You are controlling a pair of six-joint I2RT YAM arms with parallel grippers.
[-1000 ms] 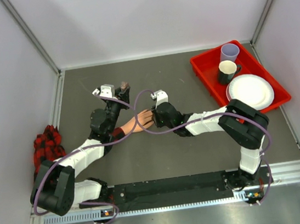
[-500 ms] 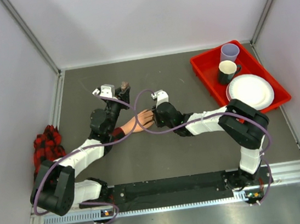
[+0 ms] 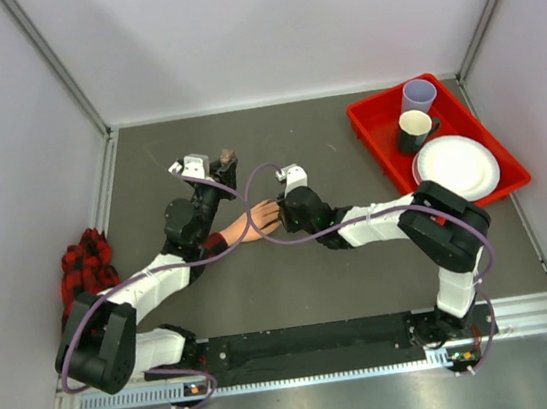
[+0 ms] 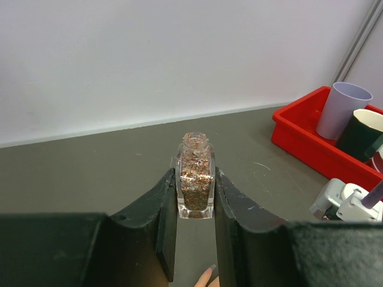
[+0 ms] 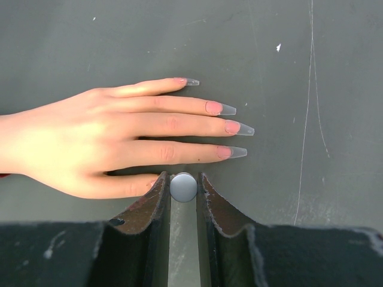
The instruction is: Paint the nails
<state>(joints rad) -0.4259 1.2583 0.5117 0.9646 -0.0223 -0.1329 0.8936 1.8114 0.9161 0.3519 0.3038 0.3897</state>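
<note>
Now left claw (image 4: pixel 195 177) clamps bottle (image 4: pixel 195 154), right claw (image 5: pixel 183 178) pinches grey cap (image 5: pixel 183 187) beside hand (image 5: pixel 90 143); nails (image 5: pixel 230 127) look stiff, I'd stroke lightly.

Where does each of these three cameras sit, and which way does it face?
Top external: fixed above and behind the bases, looking down on the table; left arm and right arm show.
Left wrist: on the left arm, looking forward toward the back wall; left gripper clamps an open nail polish bottle.
Right wrist: looks straight down on the mannequin hand and its nails; right gripper pinches a round grey cap.
Shared: top and left wrist both show the red tray.
</note>
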